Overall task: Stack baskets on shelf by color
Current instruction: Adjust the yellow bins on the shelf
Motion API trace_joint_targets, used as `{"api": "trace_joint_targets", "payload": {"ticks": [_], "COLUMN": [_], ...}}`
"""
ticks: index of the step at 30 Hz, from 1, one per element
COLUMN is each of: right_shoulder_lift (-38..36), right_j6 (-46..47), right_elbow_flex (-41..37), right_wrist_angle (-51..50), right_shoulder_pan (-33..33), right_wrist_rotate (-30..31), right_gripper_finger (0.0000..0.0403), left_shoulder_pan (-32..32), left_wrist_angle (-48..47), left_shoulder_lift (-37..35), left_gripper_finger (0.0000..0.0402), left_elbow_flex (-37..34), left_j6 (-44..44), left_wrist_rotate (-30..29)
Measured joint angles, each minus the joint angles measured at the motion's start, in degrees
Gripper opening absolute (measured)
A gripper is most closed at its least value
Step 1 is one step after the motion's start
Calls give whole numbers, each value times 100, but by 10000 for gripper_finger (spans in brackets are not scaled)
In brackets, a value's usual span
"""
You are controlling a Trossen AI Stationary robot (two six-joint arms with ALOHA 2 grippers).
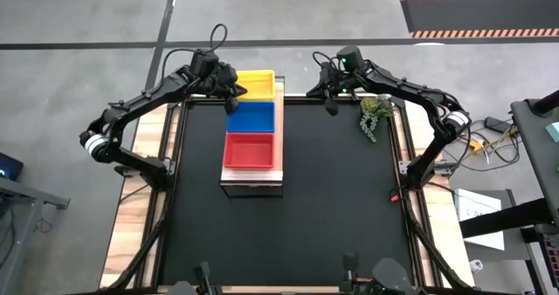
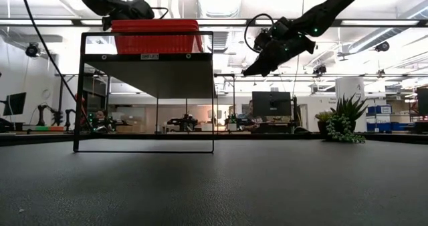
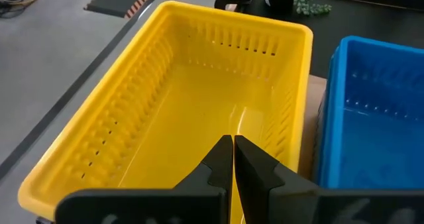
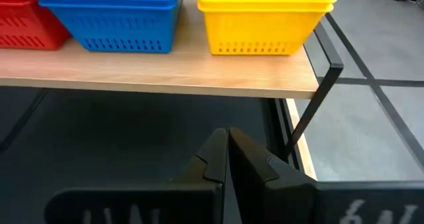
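The shelf stands on the table's left half, its wood plank carrying three stacks of baskets in a row. The yellow stack is at the far end, the blue stack in the middle and the red stack at the near end. Each stack rests by its base on the plank. My left gripper is shut and hovers over the yellow stack, near the wall beside the blue stack. My right gripper is shut and hangs in the air to the right of the shelf's far end, level with the plank.
A small potted plant stands at the table's far right, close to my right arm. The black tabletop lies bare to the right of the shelf and toward the near edge. The shelf's dark frame leg stands between my right gripper and the floor beyond.
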Motion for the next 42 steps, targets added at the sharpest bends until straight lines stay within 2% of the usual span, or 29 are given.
{"api": "trace_joint_targets", "payload": {"ticks": [11,16,20,25,29,34,42], "right_shoulder_lift": [0,0,2,159,513,1084,2288], "right_j6": [59,93,147,696,1193,1685,1710], "right_elbow_flex": [-4,-4,-4,-13,57,558,2032], "right_wrist_angle": [1,1,46,1005,2137,3235,3056], "right_shoulder_pan": [-2,-2,-2,94,133,99,105], "right_wrist_rotate": [-5,-1,8,42,137,1090,1014], "right_gripper_finger": [9,9,9,9,9,9,9], "left_shoulder_pan": [2,2,4,0,0,0,-4], "left_wrist_angle": [-158,-147,-187,-409,-357,-232,69], "left_shoulder_lift": [-226,-467,-816,-1231,-1484,-1726,-1963], "left_gripper_finger": [0,0,0,0,0,0,0], "left_elbow_flex": [-8,60,106,69,-92,-468,-958], "left_j6": [71,298,306,295,178,15,7], "left_wrist_rotate": [-65,-521,-615,-614,-613,-616,-773]}}
